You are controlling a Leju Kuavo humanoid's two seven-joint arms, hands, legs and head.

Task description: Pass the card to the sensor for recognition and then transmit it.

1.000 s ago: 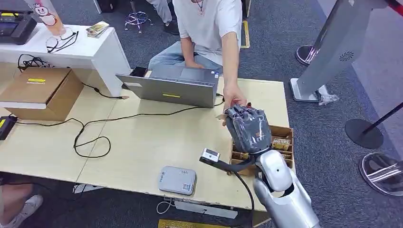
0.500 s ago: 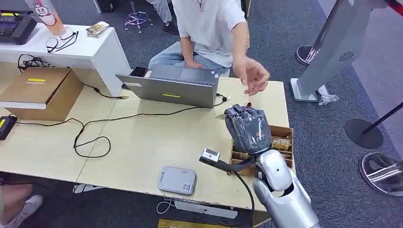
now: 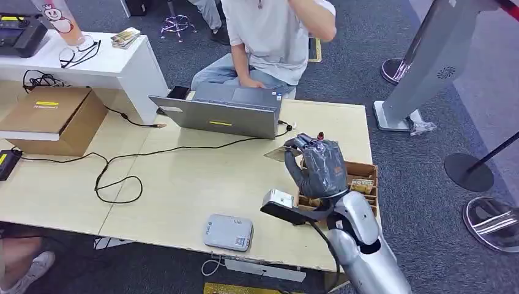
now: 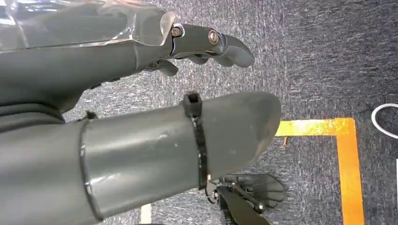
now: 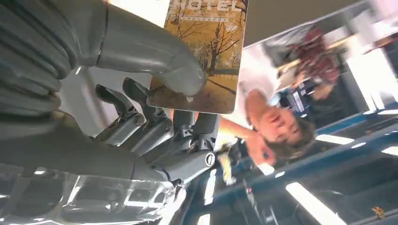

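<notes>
The tabletop (image 3: 183,184) carries a laptop (image 3: 220,113), a cable (image 3: 116,177) and, near its front edge, the grey sensor (image 3: 228,232). Above it the right hand (image 3: 319,166) is raised, with the card (image 5: 202,56) pinched between thumb and fingers (image 5: 155,126) — seemingly held up clear of the card box (image 3: 361,180). The left hand (image 4: 141,117) hangs over carpet, its fingers loosely apart, holding nothing.

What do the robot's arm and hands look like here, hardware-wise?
The right arm is glossy silver with rounded shells and a black cable along it. The right hand is dark grey under a clear cover. The left hand has a thick matte grey thumb banded by a black zip tie.
</notes>
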